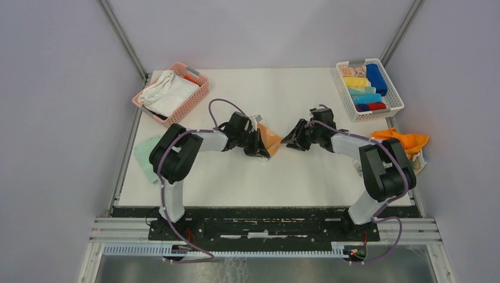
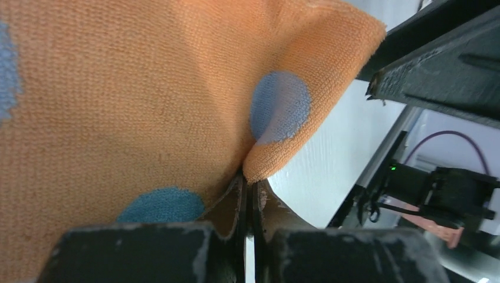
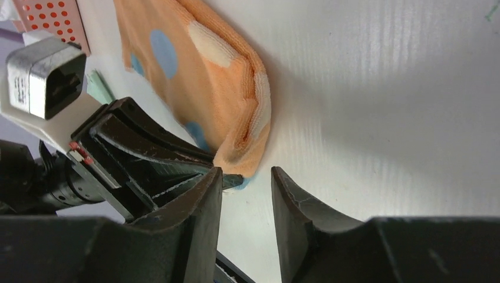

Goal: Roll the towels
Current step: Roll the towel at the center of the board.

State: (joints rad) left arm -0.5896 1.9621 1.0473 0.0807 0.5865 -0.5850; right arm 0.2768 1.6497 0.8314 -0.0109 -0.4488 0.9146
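Note:
A peach towel with blue dots lies folded at mid-table. My left gripper is shut on its near edge; in the left wrist view the jaws meet on the cloth fold. My right gripper stands open just right of the towel. In the right wrist view its jaws are spread over bare table, a little short of the towel's folded corner, with the left gripper's fingers beside them. A mint green towel lies at the left edge. A plain orange towel lies bunched at the right edge.
A white basket at the back right holds several rolled towels. A pink mesh basket at the back left holds a white cloth. The two grippers are close together at mid-table, nearly facing each other.

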